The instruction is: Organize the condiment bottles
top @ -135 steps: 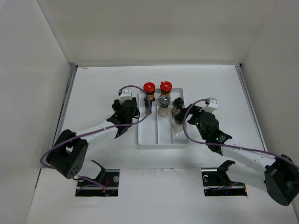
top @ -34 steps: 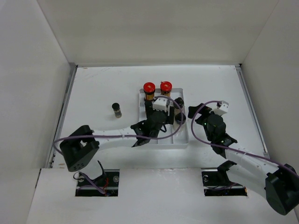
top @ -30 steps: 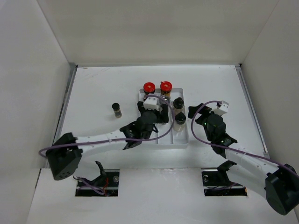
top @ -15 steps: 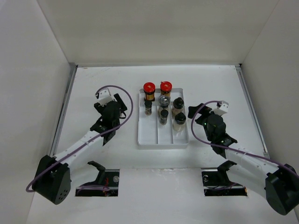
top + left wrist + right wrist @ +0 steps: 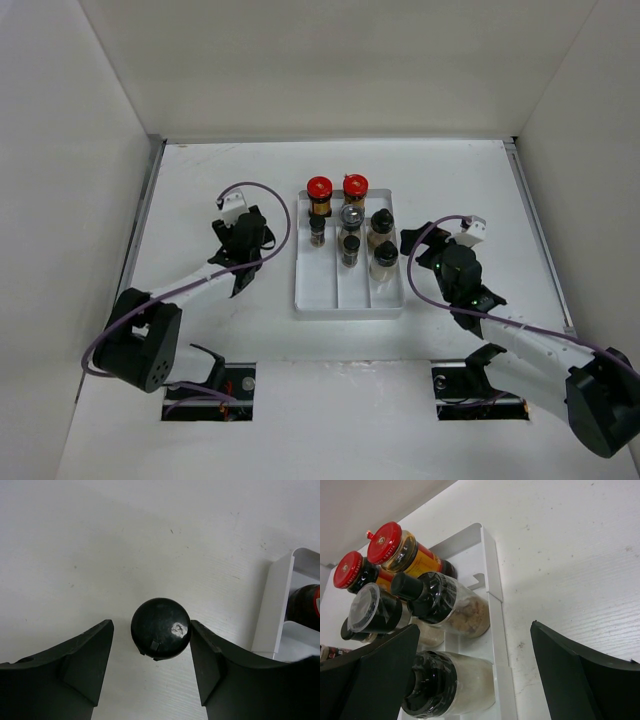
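Note:
A small dark black-capped jar [image 5: 161, 635] stands alone on the table left of the white tray [image 5: 345, 296]. My left gripper [image 5: 248, 240] hangs over it and hides it in the top view. In the left wrist view the gripper [image 5: 151, 645] is open around the cap: the right finger [image 5: 205, 655] touches or nearly touches it, the left finger [image 5: 92, 655] stands clear. The tray holds two red-lidded amber jars [image 5: 319, 191] [image 5: 355, 188], small dark jars [image 5: 318, 231] [image 5: 350, 250] and beige black-capped jars [image 5: 381, 225] [image 5: 384, 258]. My right gripper [image 5: 412, 243] is wide open beside the tray's right wall, holding nothing.
White walls close in the table on three sides. The tray's corner wall [image 5: 272, 615] lies just right of the left gripper. In the right wrist view the tray rim [image 5: 492, 575] runs between the spread fingers, with a beige jar [image 5: 465, 612] close by.
My left arm has left the tray and swung left to the lone dark jar, now covering it. Its jaws are closing around the cap. The right arm has moved a little to the right.

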Action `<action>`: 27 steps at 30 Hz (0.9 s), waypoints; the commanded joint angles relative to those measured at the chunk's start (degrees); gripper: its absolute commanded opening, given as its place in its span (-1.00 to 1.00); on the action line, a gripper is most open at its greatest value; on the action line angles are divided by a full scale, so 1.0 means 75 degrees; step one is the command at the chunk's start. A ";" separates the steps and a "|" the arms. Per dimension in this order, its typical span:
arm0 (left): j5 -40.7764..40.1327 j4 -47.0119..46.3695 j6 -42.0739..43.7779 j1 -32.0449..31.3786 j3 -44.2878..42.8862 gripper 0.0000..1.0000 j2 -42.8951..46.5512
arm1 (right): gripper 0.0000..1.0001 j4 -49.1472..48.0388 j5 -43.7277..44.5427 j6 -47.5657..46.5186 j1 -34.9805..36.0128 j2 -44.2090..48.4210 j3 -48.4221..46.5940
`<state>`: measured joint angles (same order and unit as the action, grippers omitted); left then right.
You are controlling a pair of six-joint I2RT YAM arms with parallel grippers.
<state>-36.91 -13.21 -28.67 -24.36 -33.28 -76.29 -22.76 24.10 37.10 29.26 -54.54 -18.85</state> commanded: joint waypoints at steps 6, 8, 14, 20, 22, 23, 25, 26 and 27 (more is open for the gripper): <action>-0.0013 -0.0828 0.0131 -0.0003 -0.0485 -0.18 -0.0292 | 1.00 -0.0492 -0.0131 0.0010 0.0031 -0.0017 -0.0135; -0.0048 -0.0887 0.0166 -0.0085 -0.0473 -0.36 -0.0258 | 1.00 -0.0492 -0.0154 0.0010 0.0031 -0.0028 -0.0135; -0.0048 -0.0537 0.0400 -0.0612 -0.0356 -0.46 0.0830 | 1.00 -0.0527 -0.0154 -0.0002 0.0031 0.0042 -0.0111; 0.0069 0.1161 0.0389 -0.2063 -0.0567 -0.45 0.2261 | 1.00 -0.0539 -0.0154 0.0010 0.0031 -0.0028 -0.0111; 0.0163 0.1689 0.0272 -0.2673 -0.0614 -0.45 0.2449 | 1.00 -0.0539 -0.0154 0.0010 0.0031 -0.0005 -0.0100; 0.0186 0.1865 0.0167 -0.2931 -0.0614 -0.45 0.2542 | 1.00 -0.0539 -0.0154 0.0010 0.0031 0.0018 -0.0100; 0.0349 0.1961 -0.0056 -0.3493 -0.0544 -0.43 0.2683 | 1.00 -0.0539 -0.0143 0.0010 0.0031 0.0030 -0.0100; 0.0455 0.1891 -0.0161 -0.3751 -0.0509 -0.43 0.2707 | 1.00 -0.0539 -0.0143 0.0010 0.0031 0.0019 -0.0100; 0.0560 0.1728 -0.0278 -0.4021 -0.0485 -0.43 0.2684 | 1.00 -0.0539 -0.0143 0.0022 0.0031 -0.0005 -0.0100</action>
<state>-35.11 -1.48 -28.01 -50.76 -35.99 -57.21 -23.27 23.49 37.10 29.26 -54.78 -18.85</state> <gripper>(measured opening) 0.425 0.998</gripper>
